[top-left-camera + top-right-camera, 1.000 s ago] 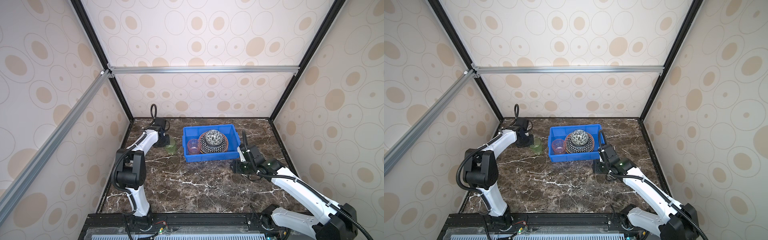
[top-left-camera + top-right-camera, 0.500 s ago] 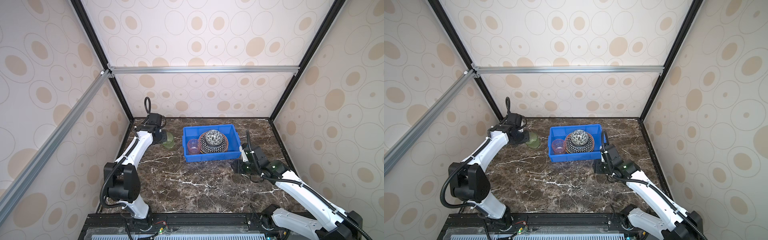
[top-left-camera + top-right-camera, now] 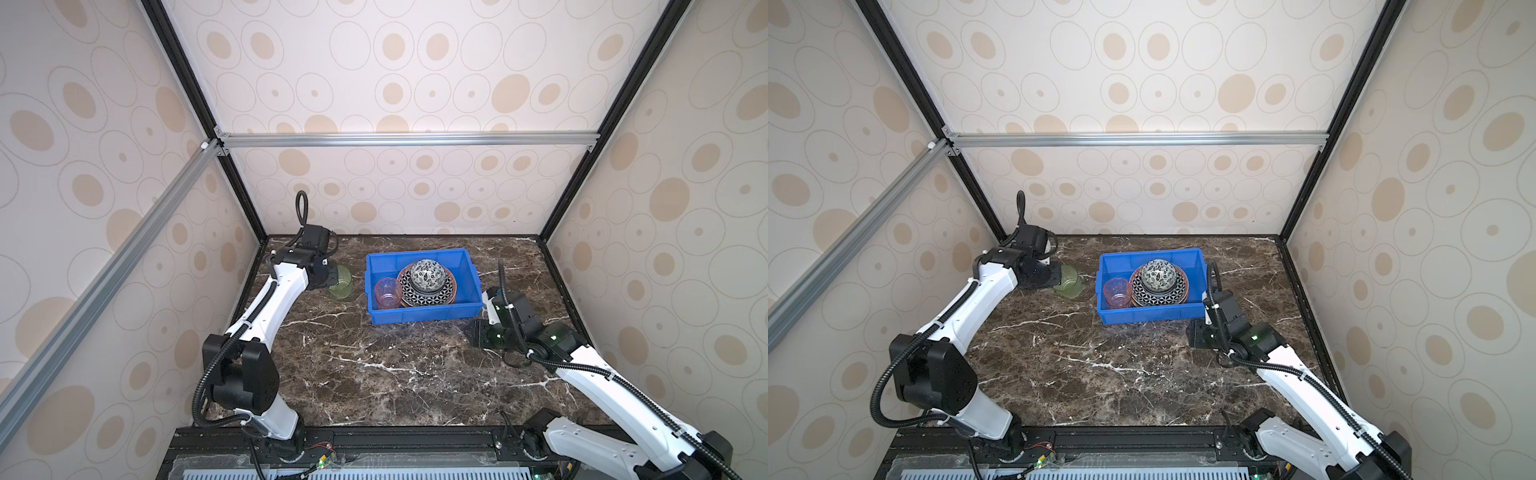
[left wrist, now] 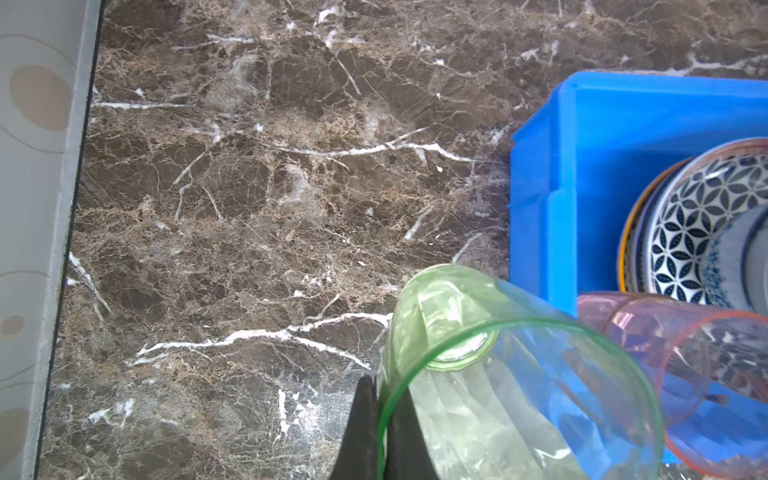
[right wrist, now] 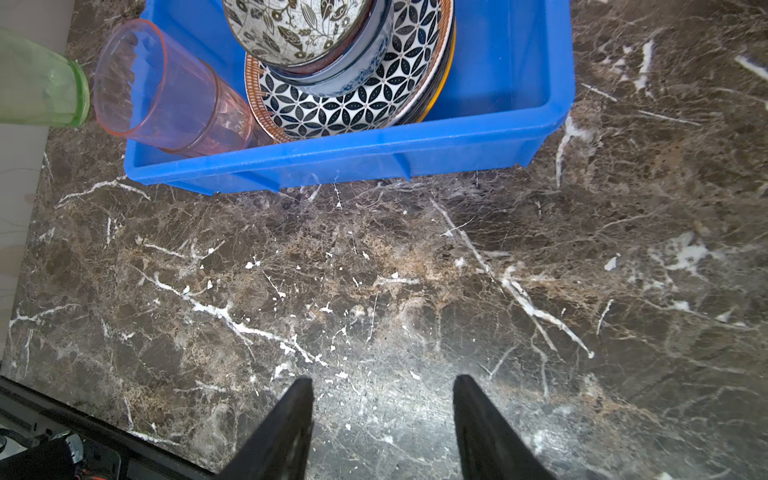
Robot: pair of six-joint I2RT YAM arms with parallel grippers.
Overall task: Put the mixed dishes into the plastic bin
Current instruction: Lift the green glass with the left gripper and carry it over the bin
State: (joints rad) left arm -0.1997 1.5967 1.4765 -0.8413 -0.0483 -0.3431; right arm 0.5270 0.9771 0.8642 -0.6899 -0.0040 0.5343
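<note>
The left gripper (image 4: 377, 388) is clamped on the rim of the translucent green plastic cup (image 4: 498, 374), one finger inside the mouth and one outside, holding it tilted just beside the left wall of the bright blue rectangular plastic bin (image 3: 424, 318), outside it. Inside the bin, the translucent pink plastic cup (image 3: 386, 291) stands in the near left corner beside a stack of round plates topped by the black-and-white geometric plate (image 3: 444, 296), with a leaf-patterned bowl (image 3: 428, 272) on top. The right gripper (image 5: 382, 386) hangs over the bare brown marble tabletop (image 3: 374, 374) near the bin's right front corner, jaws apart and holding nothing.
</note>
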